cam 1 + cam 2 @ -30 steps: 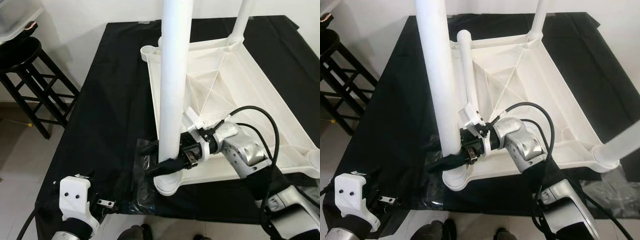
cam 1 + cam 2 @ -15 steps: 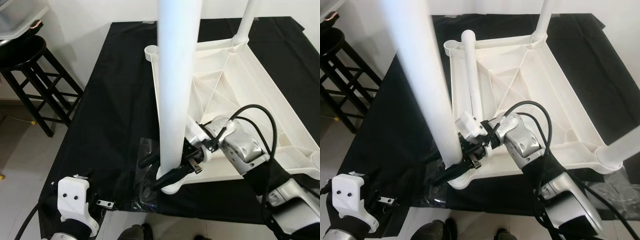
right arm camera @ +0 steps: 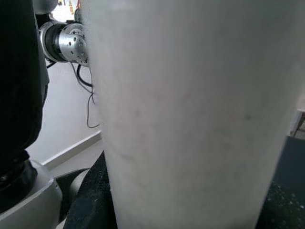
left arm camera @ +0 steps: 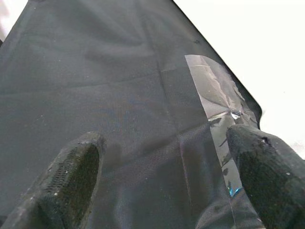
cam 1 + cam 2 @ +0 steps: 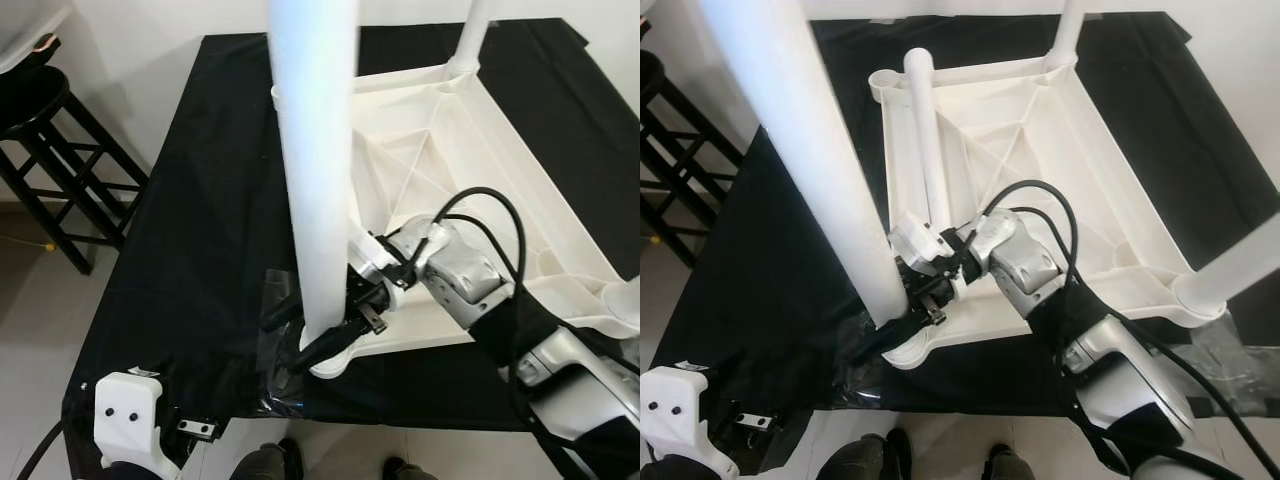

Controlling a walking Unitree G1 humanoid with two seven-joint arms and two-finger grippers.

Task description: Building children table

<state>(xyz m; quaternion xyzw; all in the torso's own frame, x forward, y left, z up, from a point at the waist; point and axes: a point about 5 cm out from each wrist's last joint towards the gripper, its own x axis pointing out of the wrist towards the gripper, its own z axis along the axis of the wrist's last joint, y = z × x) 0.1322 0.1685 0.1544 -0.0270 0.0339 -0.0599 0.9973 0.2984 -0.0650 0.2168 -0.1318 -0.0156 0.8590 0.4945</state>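
Upright white leg (image 5: 315, 170): top cut off by frame edge; you can't see its length. It hides part of right gripper (image 5: 318, 325), so finger contact unclear to you. Left arm (image 5: 130, 425) cropped at bottom edge. Black stool (image 5: 55, 150) cut off at left.

Head stereo pair looks steeply down on the black-draped table (image 5: 210, 200), both eyes sharing the upturned white table (image 5: 1040, 150). Left wrist camera skims the cloth; right wrist camera sits hard against the white leg (image 3: 190, 114).
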